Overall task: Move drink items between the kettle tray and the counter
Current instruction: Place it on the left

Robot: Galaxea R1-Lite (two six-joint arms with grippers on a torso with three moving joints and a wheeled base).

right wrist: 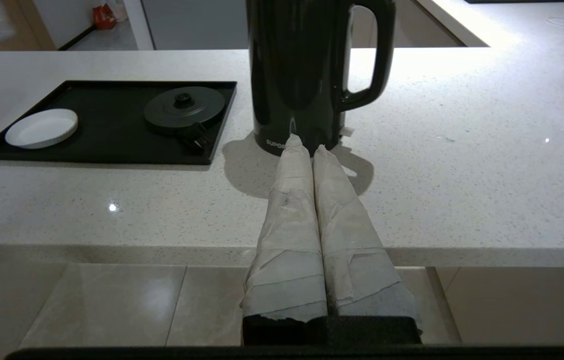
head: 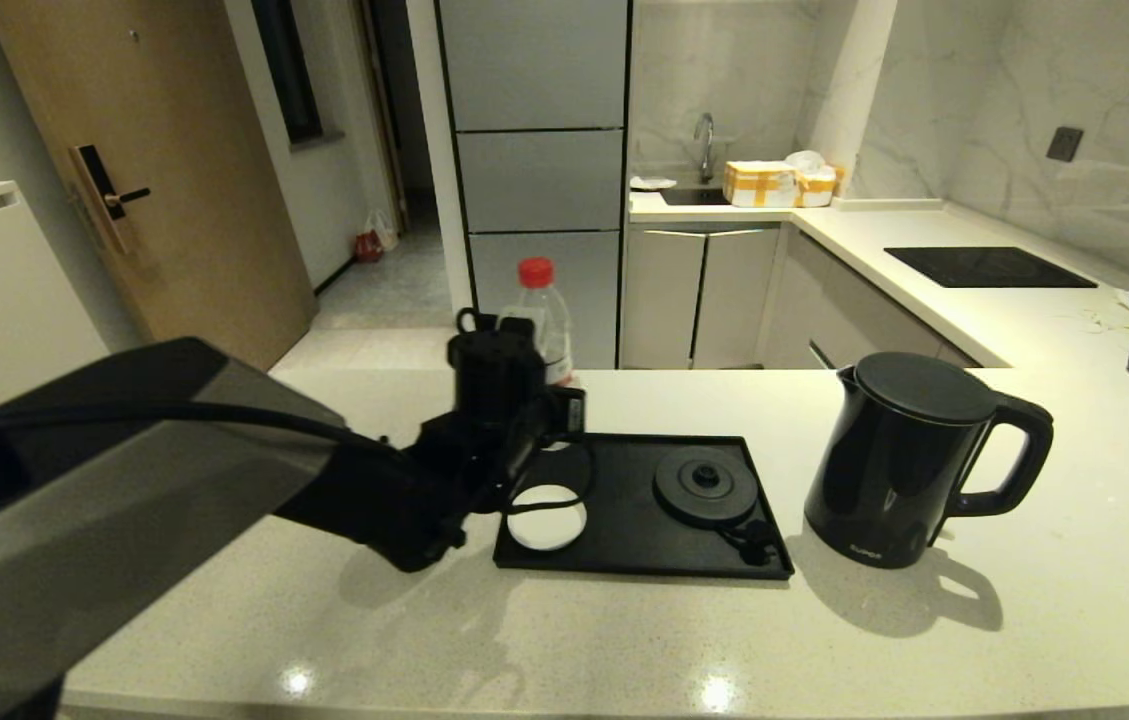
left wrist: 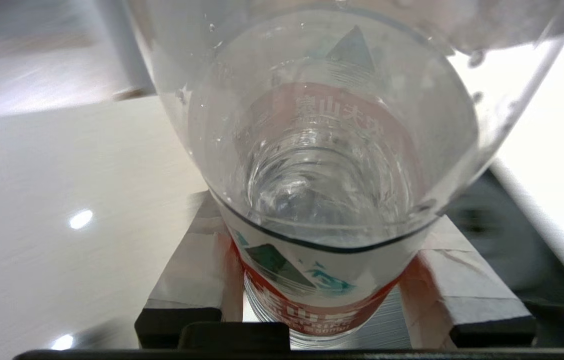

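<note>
At 10 o'clock off the kettle tray [head: 639, 500]: water bottle [head: 544, 310], upright, clamped in left gripper [head: 549, 410]. Right gripper [right wrist: 306, 145], fingers together, empty, parked short of kettle [head: 909, 460].

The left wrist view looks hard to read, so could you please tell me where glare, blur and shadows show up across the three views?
Left wrist view: the water bottle fills the frame, the background behind it is smeared, and two glare spots sit on the counter. Head view: the kettle throws a shadow forward and to the right; ceiling lights glint near the counter's front edge. Right wrist view: sharp, with the kettle's shadow falling toward the shut right gripper.
</note>
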